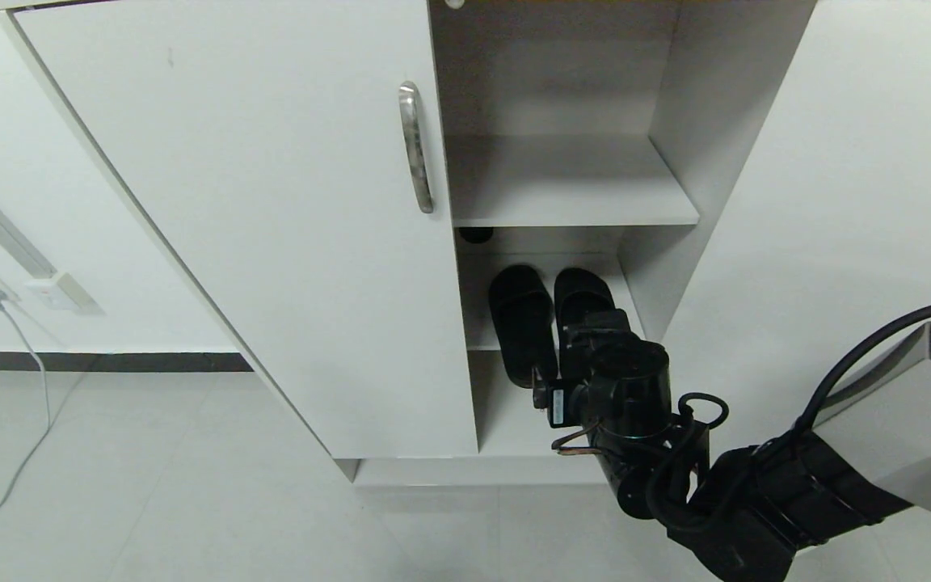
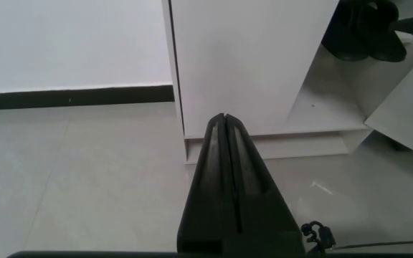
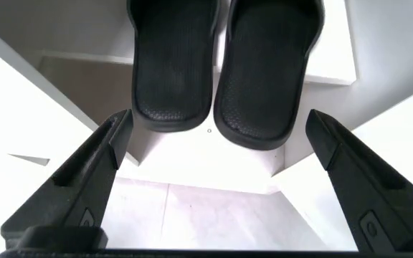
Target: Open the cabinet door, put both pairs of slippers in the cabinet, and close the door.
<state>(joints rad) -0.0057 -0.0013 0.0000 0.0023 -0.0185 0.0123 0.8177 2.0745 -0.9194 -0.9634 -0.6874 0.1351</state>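
Now, slippers [image 3: 260, 72] sit inside the open cabinet [image 1: 680, 121].
Right gripper [image 3: 219, 122] stands spread wide, gripping nothing; the black pair lies just ahead of it, heels nearest.

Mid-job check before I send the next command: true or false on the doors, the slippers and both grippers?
1. The right door stands open. True.
2. The left door is open too. False: it is closed.
3. A pair of black slippers lies on a shelf inside the cabinet. True.
4. The right gripper is clamped on a slipper. False: it is open, gripping nothing.
5. The left gripper is open. False: it is shut, above the floor.
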